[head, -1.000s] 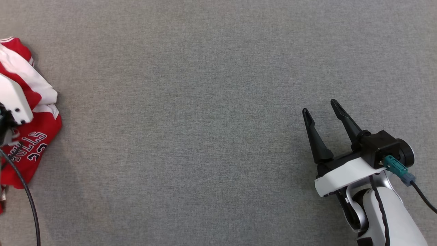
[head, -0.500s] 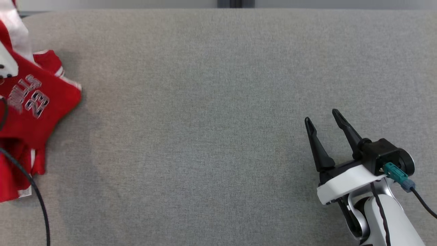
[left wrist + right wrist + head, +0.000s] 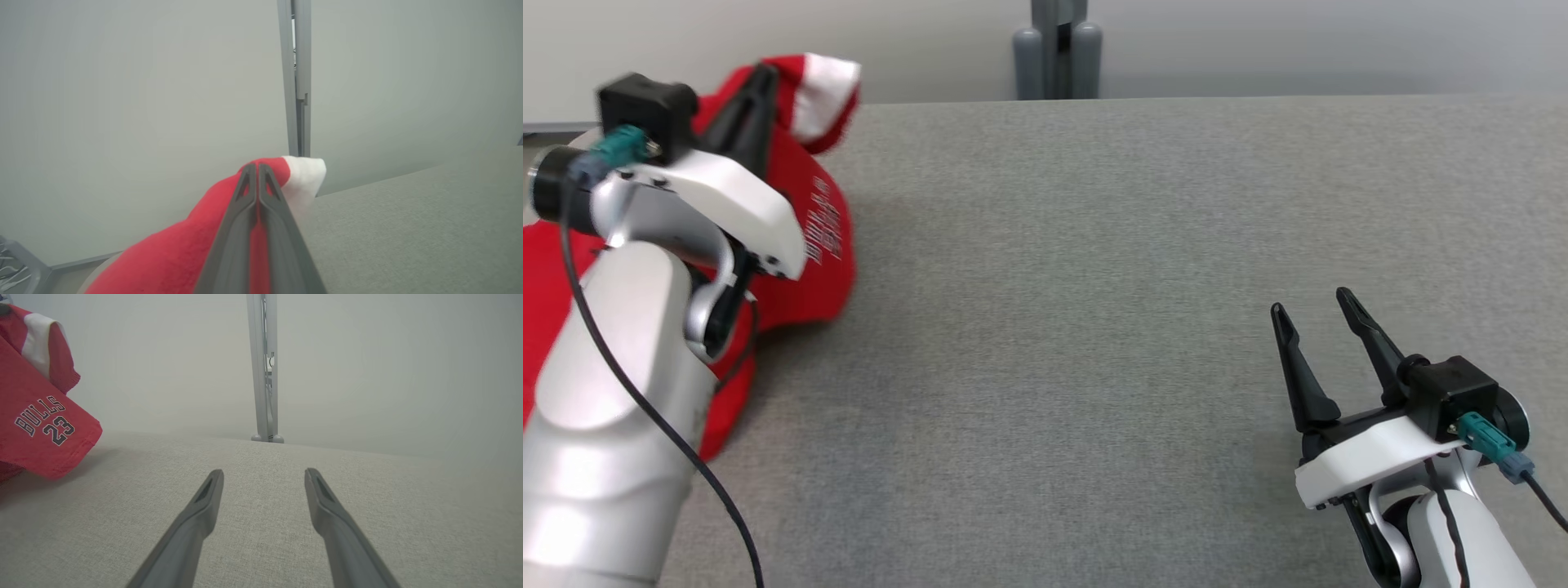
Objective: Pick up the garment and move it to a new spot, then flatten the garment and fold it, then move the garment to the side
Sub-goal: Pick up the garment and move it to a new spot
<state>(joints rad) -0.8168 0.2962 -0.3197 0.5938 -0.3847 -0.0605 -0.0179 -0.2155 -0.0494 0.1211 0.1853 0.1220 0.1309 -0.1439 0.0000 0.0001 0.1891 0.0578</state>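
Clearly the red jersey (image 3: pixel 829 273), printed BULLS 23, is soft, light cloth with no stiffness of its own. It hangs and bunches from wherever it is pinched, so it will likely swing and drag as it is carried. It is at the far left of the grey cloth-covered surface (image 3: pixel 1054 286). Part of it is lifted clear, and its lower folds appear to trail on or just above the surface beside the left arm.

The left pincer (image 3: pixel 258 168) is closed tight on a bunched part of the fabric, just short of a white band (image 3: pixel 827 75) that may be a sleeve or shoulder trim. A pinch through gathered layers like this should hold for carrying but gives no control of shape. For flattening, I judge better holds would be the shoulders or the two hem corners, one per pincer. Thin knit can slip out of narrow fingers if only a single layer is caught.

The right pincer (image 3: pixel 1308 300) stands spread wide and holds nothing, low over the near right of the surface, well apart from the jersey.

Little stands in the way: the middle of the surface lies bare. A grey post (image 3: pixel 1058 49) rises behind the far edge, against a pale wall (image 3: pixel 1298 41). The left arm's black cable (image 3: pixel 645 408) runs close to the hanging cloth and could snag it.
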